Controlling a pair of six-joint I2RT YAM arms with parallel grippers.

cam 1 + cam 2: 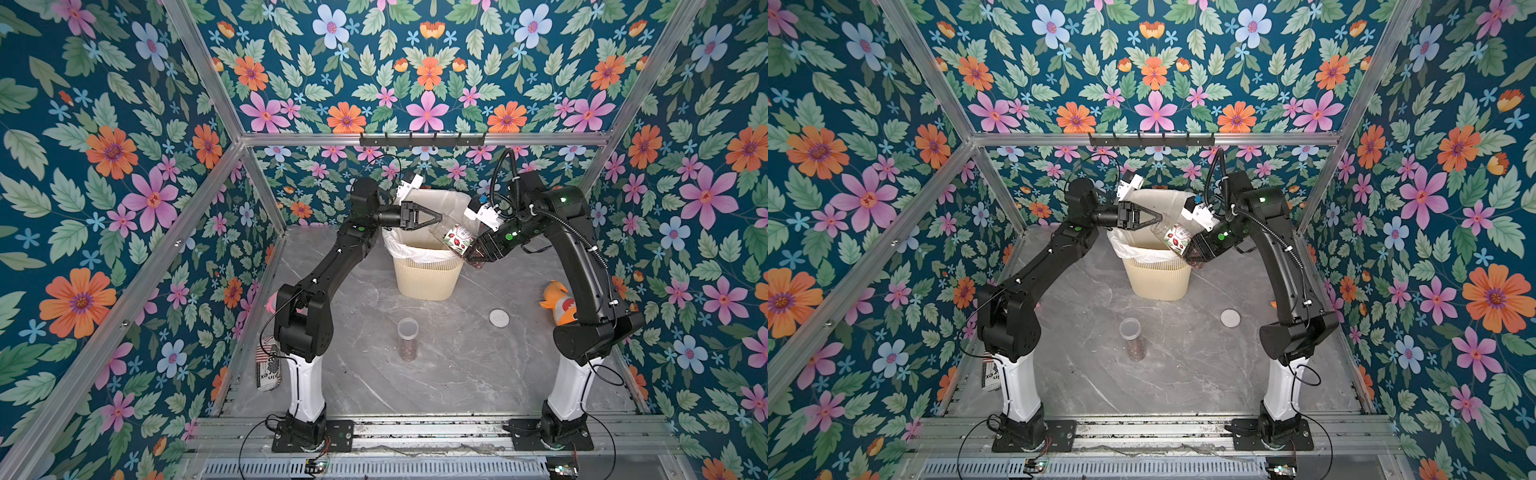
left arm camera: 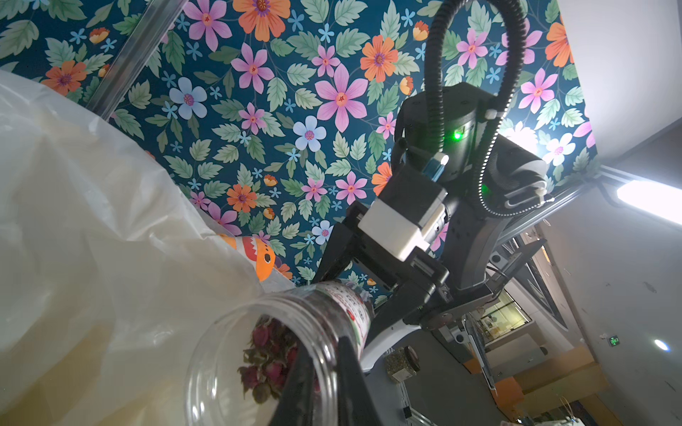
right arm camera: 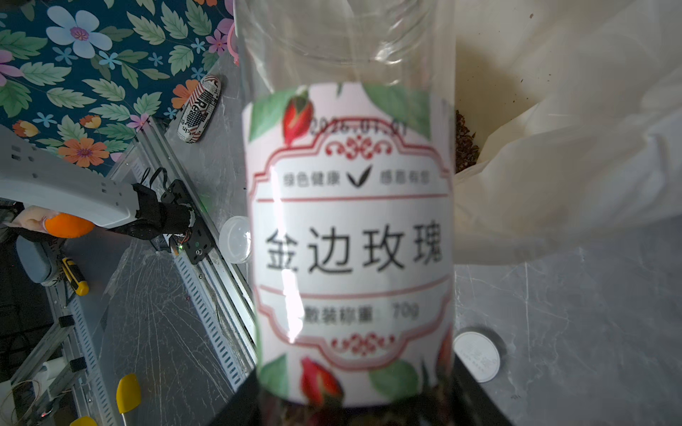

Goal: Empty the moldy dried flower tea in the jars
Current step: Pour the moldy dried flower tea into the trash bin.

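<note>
Right claw [image 1: 473, 255] is clamped round the base end of the labelled jar [image 1: 455, 239]. It holds the jar tilted above the right side of the cream bin [image 1: 424, 274], with the open mouth pointing toward the left claw [image 1: 438, 219]. That right arm rises from its base at the near edge of the bench [image 1: 457, 374], bends at the elbow and reaches back and inward. The left arm mirrors it, with its forearm nearly level. Its claw is drawn narrow, and in the wrist view its fingers [image 2: 350, 383] appear to nip the rim of the jar's mouth.

Some of the dried flower tea [image 2: 269, 354] sits deep in the held jar, toward its base. More lies in the bin's white liner [image 3: 553, 129].

The jar's label reads 金边玫瑰 in large black characters, with 绿色健康 above, "70g" below and a stamped date beginning 2026.01 (the last digits are blurred).

A narrow jar [image 1: 407, 338] stands upright on the bench between the arms, with buds in its lower part. A flat white lid [image 1: 498, 318] lies nearer the right arm. A red-and-white printed can [image 1: 268, 368] lies by the left arm's base, with the letters "ex" legible on it.
</note>
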